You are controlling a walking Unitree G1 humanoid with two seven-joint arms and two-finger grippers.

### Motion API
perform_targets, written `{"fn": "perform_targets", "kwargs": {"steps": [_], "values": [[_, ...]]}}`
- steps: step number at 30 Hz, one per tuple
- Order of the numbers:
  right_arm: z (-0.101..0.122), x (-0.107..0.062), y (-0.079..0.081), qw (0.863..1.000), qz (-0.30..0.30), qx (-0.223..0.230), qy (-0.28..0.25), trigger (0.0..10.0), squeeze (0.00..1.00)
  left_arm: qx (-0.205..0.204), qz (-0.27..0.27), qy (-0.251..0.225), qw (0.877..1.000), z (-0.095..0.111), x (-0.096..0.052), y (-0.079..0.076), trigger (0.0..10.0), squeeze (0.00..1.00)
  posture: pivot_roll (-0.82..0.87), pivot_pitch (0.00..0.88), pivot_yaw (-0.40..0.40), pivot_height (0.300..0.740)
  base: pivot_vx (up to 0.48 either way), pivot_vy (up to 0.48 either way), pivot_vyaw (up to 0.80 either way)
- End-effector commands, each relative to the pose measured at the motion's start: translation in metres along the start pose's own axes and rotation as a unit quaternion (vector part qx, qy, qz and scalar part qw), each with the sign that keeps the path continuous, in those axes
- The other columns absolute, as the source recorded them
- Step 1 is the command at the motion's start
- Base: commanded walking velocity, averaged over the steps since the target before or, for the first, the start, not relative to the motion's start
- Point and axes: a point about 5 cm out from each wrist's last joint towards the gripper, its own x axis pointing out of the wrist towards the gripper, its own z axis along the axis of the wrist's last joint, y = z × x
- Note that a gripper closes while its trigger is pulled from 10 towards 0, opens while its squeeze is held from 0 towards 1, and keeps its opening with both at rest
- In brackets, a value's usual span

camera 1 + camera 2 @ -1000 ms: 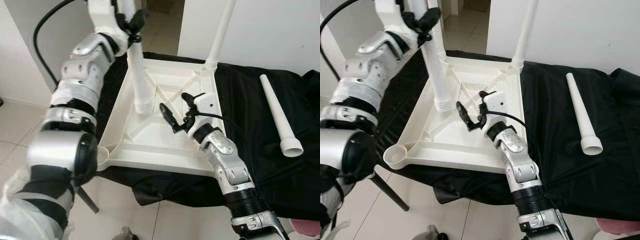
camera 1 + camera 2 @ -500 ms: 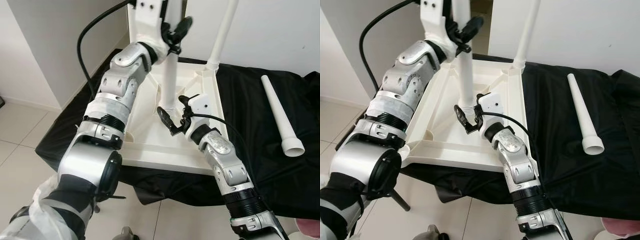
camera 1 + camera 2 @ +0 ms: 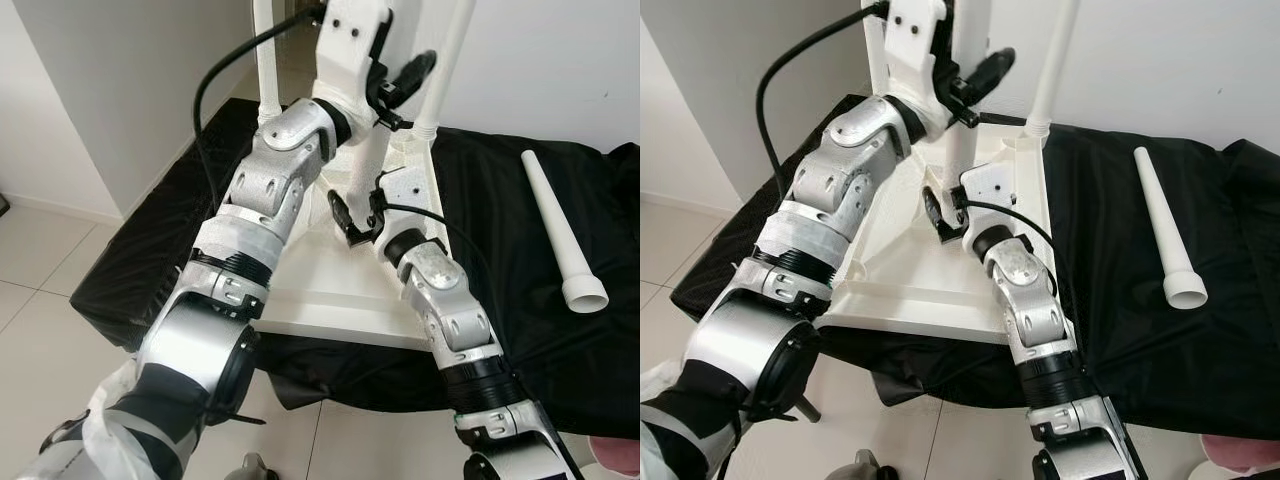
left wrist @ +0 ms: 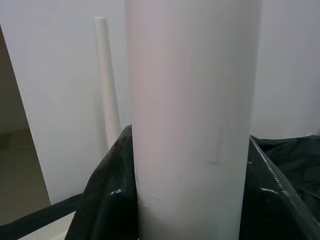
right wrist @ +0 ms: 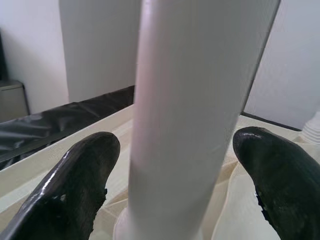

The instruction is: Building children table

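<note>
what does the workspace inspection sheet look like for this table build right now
surface: black cloth under the work
job's things: upturned white tabletop with legs standing up; a leg held upright over it; loose leg lying on the cloth
clutter: nothing seen
grippers: left gripper shut on the held leg; right gripper open around its base
cables: black cable looping over left arm
surroundings: white walls, tiled floor

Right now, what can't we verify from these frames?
- Lower end of the held leg: head views, hidden by the right gripper and left arm.
- Left gripper: left wrist view, its fingers are visible beside the leg, but not how firmly they grip.
- Standing leg's top: cut off by the frame edge.
</note>
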Motion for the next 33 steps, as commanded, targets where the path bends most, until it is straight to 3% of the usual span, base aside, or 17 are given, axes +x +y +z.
{"fn": "perform_targets", "kwargs": {"steps": [1, 22, 23, 25, 26, 33], "values": [[-0.001, 0.002, -0.001, 1.000, -0.003, -0.001, 0.001, 10.0, 0.00, 0.011, 0.013, -0.005, 1.000, 0.005, 0.001, -0.003, 10.0, 0.00, -0.01, 0.000, 0.005, 0.740, 0.000, 0.000, 0.00], [-0.006, 0.019, 0.001, 1.000, 0.001, 0.001, 0.000, 10.0, 0.00, 0.003, -0.003, -0.018, 1.000, 0.015, 0.007, -0.015, 10.0, 0.00, 0.01, 0.000, 0.013, 0.740, 0.000, 0.000, 0.00], [-0.007, 0.019, 0.001, 1.000, 0.002, 0.003, 0.001, 5.4, 0.00, 0.003, -0.004, -0.019, 1.000, 0.016, 0.008, -0.016, 10.0, 0.00, 0.00, 0.001, 0.015, 0.740, 0.000, 0.000, 0.00], [-0.010, 0.018, 0.001, 1.000, 0.002, 0.006, 0.007, 3.3, 0.00, 0.002, -0.004, -0.020, 1.000, 0.017, 0.008, -0.016, 10.0, 0.00, 0.00, 0.000, 0.016, 0.740, 0.000, 0.000, 0.00], [-0.011, 0.018, 0.000, 1.000, 0.002, 0.006, 0.007, 0.0, 0.00, 0.002, -0.004, -0.020, 1.000, 0.017, 0.008, -0.016, 10.0, 0.00, 0.00, 0.000, 0.016, 0.740, 0.000, 0.000, 0.00], [-0.010, 0.019, -0.001, 1.000, 0.000, 0.005, 0.001, 0.0, 0.00, -0.005, -0.006, -0.022, 1.000, 0.019, 0.008, -0.017, 10.0, 0.00, 0.00, 0.001, 0.020, 0.740, 0.000, 0.000, 0.00]]}}
